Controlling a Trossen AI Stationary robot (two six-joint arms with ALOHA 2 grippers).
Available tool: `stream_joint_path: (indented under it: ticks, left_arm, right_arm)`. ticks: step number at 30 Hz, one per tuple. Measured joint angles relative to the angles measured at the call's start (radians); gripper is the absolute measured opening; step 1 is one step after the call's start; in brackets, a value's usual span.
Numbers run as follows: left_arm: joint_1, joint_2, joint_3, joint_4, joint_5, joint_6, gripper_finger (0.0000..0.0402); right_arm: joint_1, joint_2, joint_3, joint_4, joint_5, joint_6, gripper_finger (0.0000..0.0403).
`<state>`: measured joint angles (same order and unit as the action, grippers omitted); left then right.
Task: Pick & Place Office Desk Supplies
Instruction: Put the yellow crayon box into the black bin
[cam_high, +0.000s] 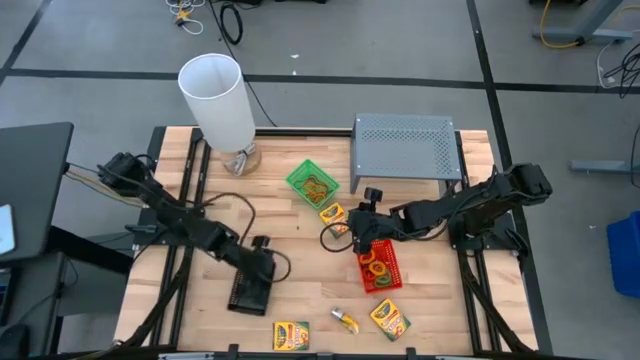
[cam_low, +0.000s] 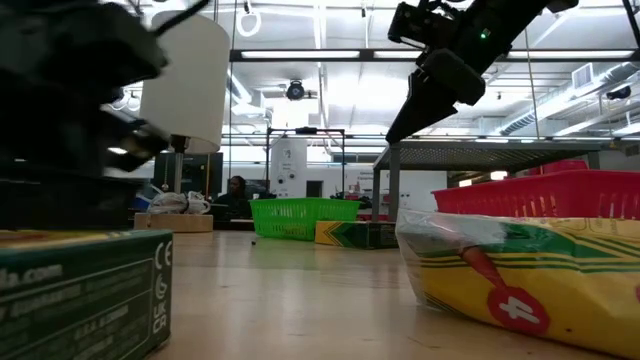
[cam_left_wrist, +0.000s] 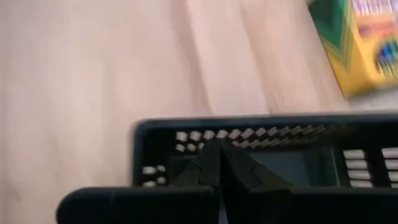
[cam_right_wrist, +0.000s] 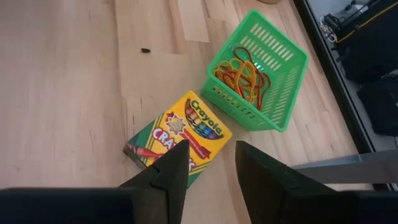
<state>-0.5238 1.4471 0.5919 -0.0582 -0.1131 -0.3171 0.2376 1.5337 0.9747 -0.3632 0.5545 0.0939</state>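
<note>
hovering at the centre of the high view, the right gripper (cam_high: 362, 228) is sitting over the crayon box (cam_high: 333, 215), between the green tray (cam_high: 312, 184) and red tray (cam_high: 379, 265); the left gripper (cam_high: 257, 262) is shifting the black tray (cam_high: 248, 292) at lower left. in the right wrist view the fingers (cam_right_wrist: 171, 171) are standing released, straddling the box's near end, its long axis slanting toward the upper right. in the left wrist view that gripper is looking clenched over the black tray's rim.

The table (cam_high: 300, 250) is pale, matt wood planking. The green tray (cam_right_wrist: 277, 74) and red tray (cam_high: 385, 272) are slotted plastic. The crayon box (cam_right_wrist: 180, 137) is printed card. The riser (cam_high: 405, 145) is grey perforated metal.
</note>
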Motion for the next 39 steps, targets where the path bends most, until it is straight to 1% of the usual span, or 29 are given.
stream_joint_path:
  ticks: [8, 13, 15, 16, 20, 22, 24, 27, 29, 32, 34, 37, 39]
  left_arm:
    - [0.202, 0.000, 0.000, 0.184, -0.020, 0.171, 0.0001]
    - [0.311, 0.033, 0.000, 0.313, -0.012, 0.251, 0.0001]
    - [0.345, 0.052, 0.001, 0.341, -0.002, 0.273, 0.0001]
    - [0.356, 0.055, 0.001, 0.346, -0.001, 0.277, 0.0001]
    - [0.375, 0.056, 0.006, 0.346, 0.001, 0.304, 0.0001]
    - [0.375, 0.055, 0.013, 0.345, -0.001, 0.328, 0.0001]
    - [0.376, 0.055, 0.025, 0.345, -0.027, 0.345, 0.0001]
    - [0.374, 0.055, 0.047, 0.345, -0.090, 0.380, 0.0001]
    - [0.373, 0.055, 0.068, 0.346, -0.138, 0.413, 0.0002]
    - [0.373, 0.054, 0.102, 0.347, -0.175, 0.454, 0.0010]
    - [0.373, 0.054, 0.123, 0.348, -0.181, 0.473, 0.0017]
    - [0.360, 0.040, 0.148, 0.341, -0.189, 0.511, 0.0026]
    - [0.341, 0.018, 0.152, 0.339, -0.220, 0.547, 0.0032]
  right_arm:
    - [0.001, 0.000, 0.000, 0.002, -0.009, -0.041, 0.0137]
    - [0.001, 0.000, 0.000, 0.002, -0.010, -0.047, 0.0137]
    - [0.001, 0.000, 0.000, 0.003, -0.025, -0.054, 0.0137]
    - [0.000, 0.000, 0.000, 0.004, -0.053, -0.065, 0.0137]
    - [-0.016, 0.001, 0.000, 0.003, -0.196, -0.104, 0.0137]
    - [-0.029, 0.004, 0.000, 0.005, -0.214, -0.106, 0.0137]
    - [-0.047, 0.005, 0.000, 0.003, -0.230, -0.112, 0.0137]
    - [-0.079, 0.005, 0.000, 0.002, -0.306, -0.129, 0.0138]
    - [-0.095, 0.005, 0.000, 0.000, -0.352, -0.150, 0.0146]
    - [-0.108, 0.023, 0.000, -0.008, -0.380, -0.184, 0.0173]
    - [-0.114, 0.047, 0.001, -0.004, -0.383, -0.202, 0.0198]
    - [-0.114, 0.107, 0.002, -0.005, -0.367, -0.221, 0.0228]
    - [-0.114, 0.151, 0.016, -0.015, -0.346, -0.227, 0.0238]
